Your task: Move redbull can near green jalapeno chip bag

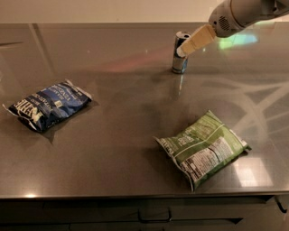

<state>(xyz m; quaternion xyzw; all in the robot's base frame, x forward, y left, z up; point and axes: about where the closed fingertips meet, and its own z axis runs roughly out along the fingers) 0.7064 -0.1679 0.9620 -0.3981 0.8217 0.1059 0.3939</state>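
Closing in for the grasp, by the look of it: cream-tipped gripper (pixel 184 48) on white arm (pixel 244 13), reaching in from far right corner of dark polished steel bench (pixel 122 135), tip overlapping upper right side of slim blue-and-silver redbull can (pixel 179 63). Can't tell whether touching or just in front; gripper opening can't be told either. Can upright near far edge, right of centre. Crinkly green jalapeno chip bag (pixel 203 149) w/ white label panel flat near front edge, right of centre, well apart from can. Dark blue chip bag (pixel 47 104) near left edge, out of the way.

To do this step well, judging from here: centre gripper on can body, not rim. Approach level; tall and narrow, so easy to tip if nudged high up. Grip mid-height, firm but no crushing, thin metal prob. Lift straight, carry toward front edge, set down upright just beside green bag, pref. on its far side, not on crinkled edge. Release only w/ base flat on bench. Glossy top, so risk of sliding if pushed rather than gripped.
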